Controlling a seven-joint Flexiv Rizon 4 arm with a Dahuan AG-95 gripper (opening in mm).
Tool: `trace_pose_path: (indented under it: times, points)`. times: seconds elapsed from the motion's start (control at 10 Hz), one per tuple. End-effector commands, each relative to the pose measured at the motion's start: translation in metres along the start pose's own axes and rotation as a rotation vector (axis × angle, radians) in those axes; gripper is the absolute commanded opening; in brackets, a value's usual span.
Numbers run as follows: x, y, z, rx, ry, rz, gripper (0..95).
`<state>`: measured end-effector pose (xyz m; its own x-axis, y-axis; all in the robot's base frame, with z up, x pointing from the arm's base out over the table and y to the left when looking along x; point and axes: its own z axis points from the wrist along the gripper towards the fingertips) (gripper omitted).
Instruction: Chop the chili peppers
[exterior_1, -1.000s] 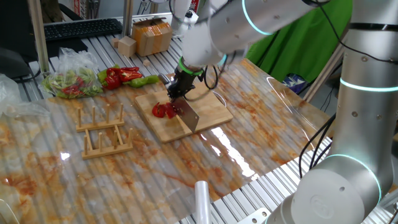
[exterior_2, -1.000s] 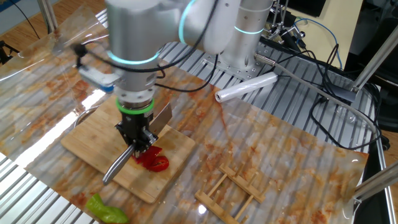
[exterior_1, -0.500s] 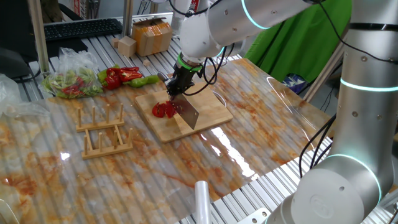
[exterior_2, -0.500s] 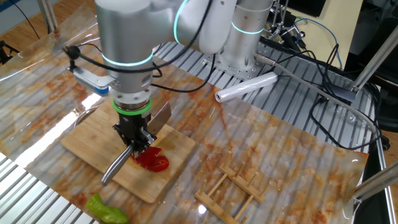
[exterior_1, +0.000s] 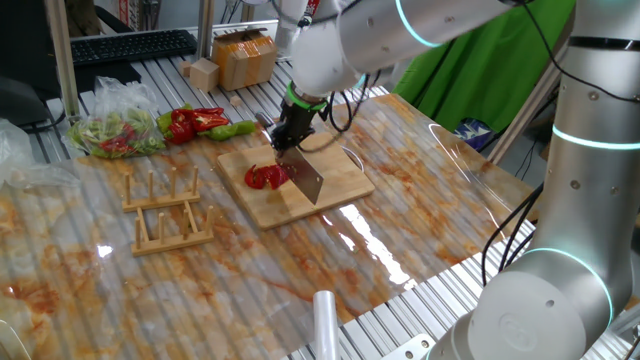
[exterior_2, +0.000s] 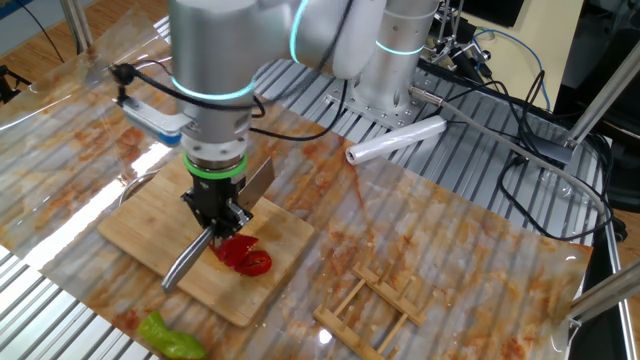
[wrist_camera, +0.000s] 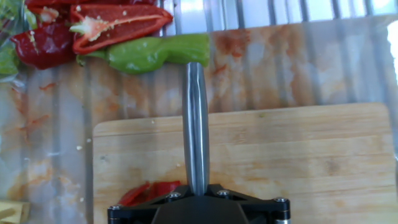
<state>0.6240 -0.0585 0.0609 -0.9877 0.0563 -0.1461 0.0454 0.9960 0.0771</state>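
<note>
Cut red chili peppers (exterior_1: 264, 177) lie in a small wet heap on the wooden cutting board (exterior_1: 338, 178). My gripper (exterior_1: 283, 142) hangs over the board, shut on a knife. Its broad steel blade (exterior_1: 307, 181) stands edge-down just right of the heap, at the board or barely above it. In the other fixed view the gripper (exterior_2: 216, 214) is directly above the chili peppers (exterior_2: 246, 256), and the knife's steel handle (exterior_2: 186, 267) slants down toward the board's (exterior_2: 148, 218) near edge. The hand view shows the handle (wrist_camera: 196, 121) running away from the gripper (wrist_camera: 196, 200), with chili peppers (wrist_camera: 148, 190) at lower left.
Cut-open red peppers and a green pepper (exterior_1: 203, 122) lie behind the board, beside a bag of cut vegetables (exterior_1: 113, 134). A wooden rack (exterior_1: 167, 211) stands left of the board. A plastic roll (exterior_1: 325, 322) lies at the table's front edge and a cardboard box (exterior_1: 243, 57) at the back.
The gripper and knife have lifted slightly. The peppers stay where they were.
</note>
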Motion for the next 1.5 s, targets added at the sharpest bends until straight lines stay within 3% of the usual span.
trace_pose_path:
  times: [0.1,0.6,0.8,1.0,1.1,1.3,1.5]
  points:
    - [0.0,0.0,0.0,0.008,-0.012,-0.003,0.0]
    - [-0.005,-0.001,-0.001,0.008,-0.014,0.0,0.0]
    - [-0.008,0.001,0.012,-0.006,-0.014,0.004,0.0]
    - [-0.014,0.008,0.038,-0.01,-0.023,0.001,0.0]
    - [-0.016,0.01,0.049,-0.003,-0.011,-0.002,0.0]
    - [-0.014,0.006,0.037,0.003,-0.005,0.015,0.0]
    - [-0.008,0.005,0.028,-0.002,-0.021,0.017,0.0]
